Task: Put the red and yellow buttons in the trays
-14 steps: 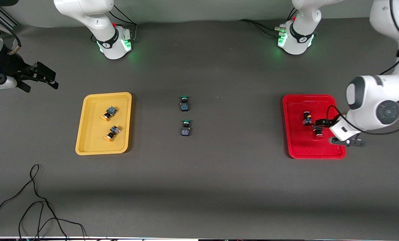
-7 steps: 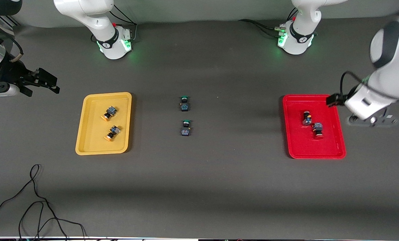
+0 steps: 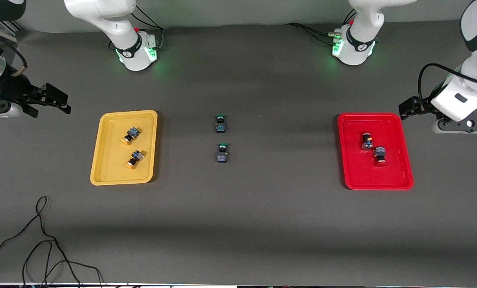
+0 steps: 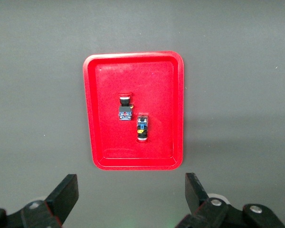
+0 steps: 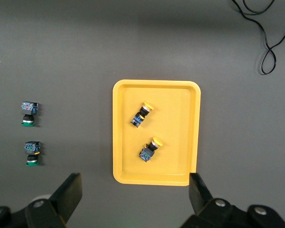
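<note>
Over bare table beside the red and yellow trays, left gripper [image 4: 130, 197] and right gripper [image 5: 135, 197] gape empty; risk now: grabbing green-capped switches [image 3: 221, 123].

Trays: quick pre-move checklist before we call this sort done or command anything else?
1. Two yellow-capped buttons in the yellow tray: ok.
2. Two red-capped buttons in the red tray: ok.
3. Two green-capped buttons on the bare table between the trays, outside both: ok.
4. Left gripper open, holding nothing, off the red tray at the left arm's end: ok.
5. Right gripper open, holding nothing, off the yellow tray at the right arm's end: ok.
</note>
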